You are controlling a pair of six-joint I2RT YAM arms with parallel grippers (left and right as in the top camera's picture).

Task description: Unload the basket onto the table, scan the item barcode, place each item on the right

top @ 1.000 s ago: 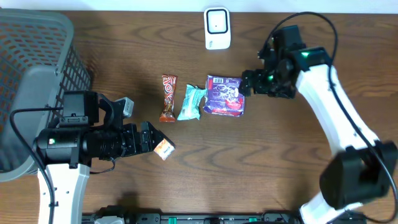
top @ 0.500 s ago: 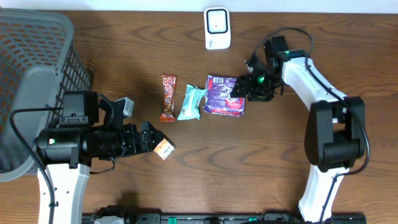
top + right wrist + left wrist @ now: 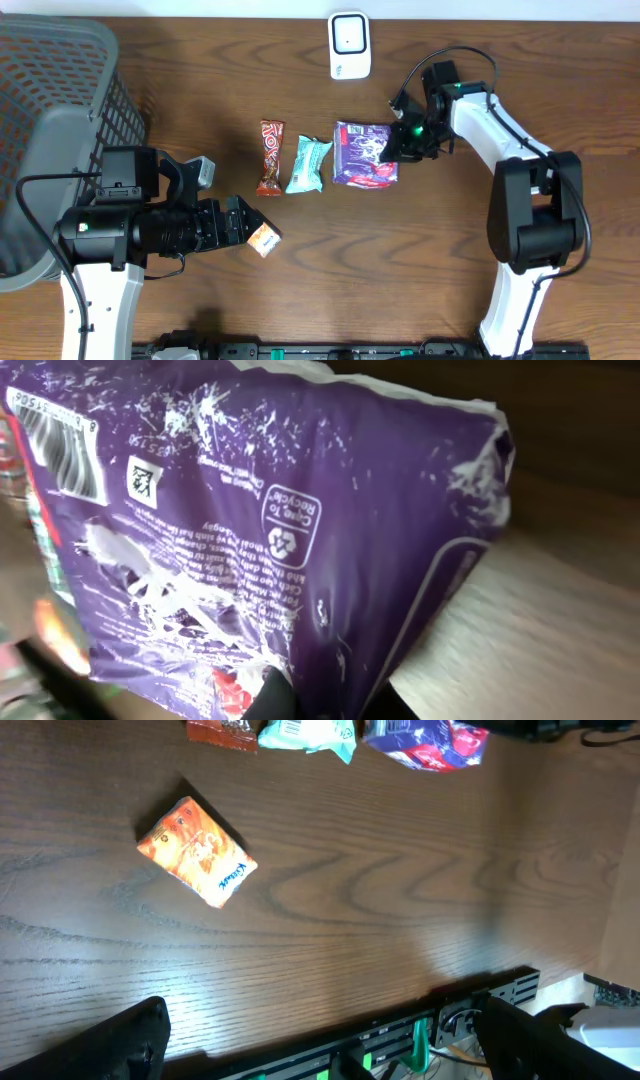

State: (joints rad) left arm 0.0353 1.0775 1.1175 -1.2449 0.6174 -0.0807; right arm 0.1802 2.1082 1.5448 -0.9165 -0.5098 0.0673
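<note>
Gripping the purple pack (image 3: 365,153) by its right edge, the right pincer (image 3: 397,148) is now closed on it; a second ago it was already at that edge; the pack sits about where it was on the worktop (image 3: 450,280), at the right end of a row with a teal pack (image 3: 309,165) and a brown bar (image 3: 271,157); the right wrist view shows its back close up and tilted, with a barcode (image 3: 62,445) near one corner; the scanner (image 3: 349,45), white, stands at the far edge, near the pack but apart from it; the left pincer (image 3: 238,222) hangs wide open and unmoved, just beside an orange box (image 3: 264,240), holding nothing; a basket (image 3: 60,70) sits far left; the pick looks done, and the next step is probably to lift the pack and turn its barcode toward the scanner.
</note>
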